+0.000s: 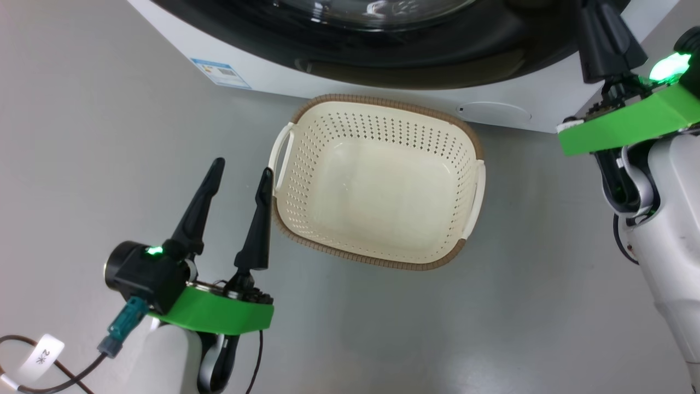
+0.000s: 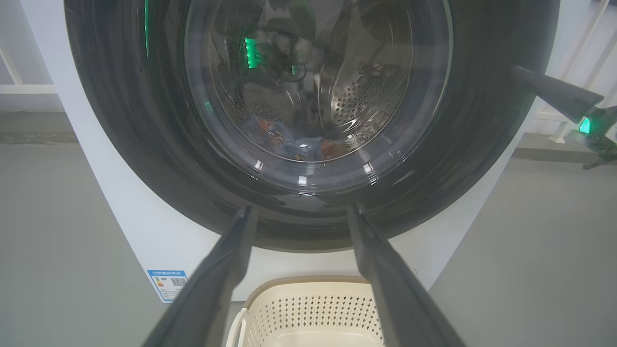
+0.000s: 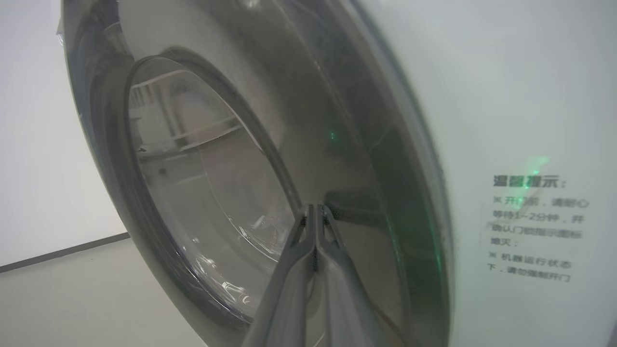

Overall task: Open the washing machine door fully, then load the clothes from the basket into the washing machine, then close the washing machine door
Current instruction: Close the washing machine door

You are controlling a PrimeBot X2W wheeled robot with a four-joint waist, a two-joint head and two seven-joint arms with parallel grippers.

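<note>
The washing machine (image 2: pixel 144 226) stands ahead, and its washing machine door (image 2: pixel 482 120) lies flat against its white front. Through the glass I see the clothes (image 2: pixel 294 142), light blue with orange prints, low in the drum. The basket (image 1: pixel 339 131) sits on the floor before the machine with nothing in it. My left gripper (image 1: pixel 243 166) hovers open just left of the basket, nothing between its fingers. My right gripper (image 3: pixel 314 208) is shut, its tips touching the door's black rim (image 3: pixel 366 159) beside a dark recess; it also shows as a dark gripper (image 2: pixel 518 72) on the door's right side.
Grey floor (image 1: pixel 82 137) spreads to both sides of the basket. A blue label (image 1: pixel 220 72) sits low on the machine's front. A cable with a white tag (image 1: pixel 41 353) trails from my left arm. My right forearm (image 1: pixel 672 262) stands at the right edge.
</note>
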